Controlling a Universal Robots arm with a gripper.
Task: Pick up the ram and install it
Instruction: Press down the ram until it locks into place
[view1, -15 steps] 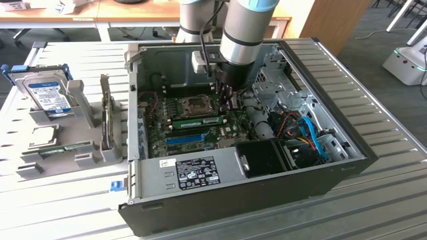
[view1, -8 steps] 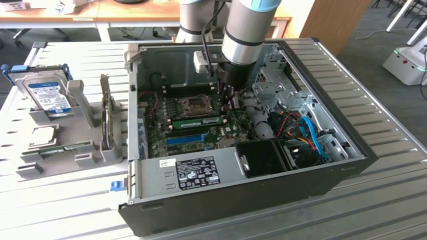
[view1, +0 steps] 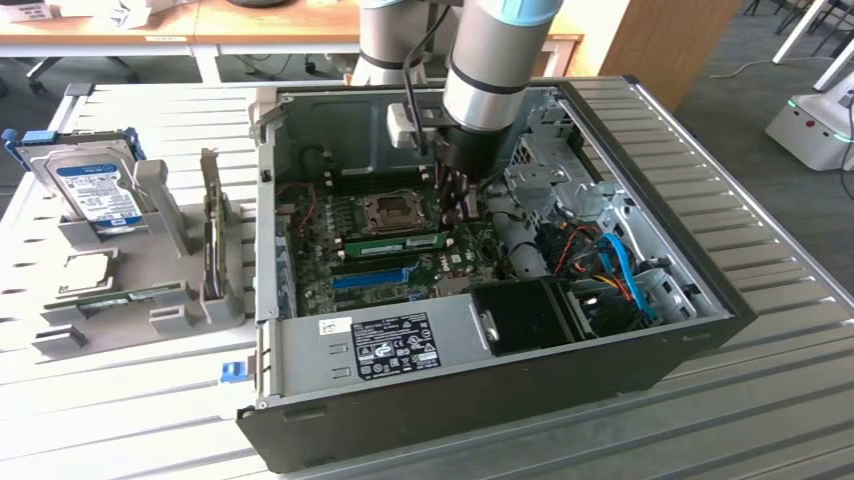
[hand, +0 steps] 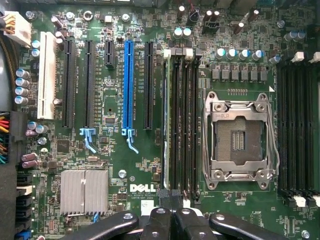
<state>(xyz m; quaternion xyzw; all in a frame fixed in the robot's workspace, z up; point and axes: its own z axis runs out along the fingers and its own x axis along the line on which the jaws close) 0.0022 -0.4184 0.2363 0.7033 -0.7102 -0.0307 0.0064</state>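
jaws (hand: 172, 219) shut, gripping nothing. ram (view1: 400, 243) sits on edge in slot, centre of exterior view, between cpu socket (view1: 395, 208) and blue slot (view1: 371, 279). long axis runs across frame. jaws hover near its end toward exterior view's right.

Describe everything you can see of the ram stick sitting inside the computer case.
The ram stick is a long, thin green circuit board with dark chips along its face. It stands on edge in a memory slot on the motherboard, between the bare processor socket and the blue slot. Seen from the wrist, it is a thin pale edge. The shut tool hangs near one end of it; whether they touch cannot be told.
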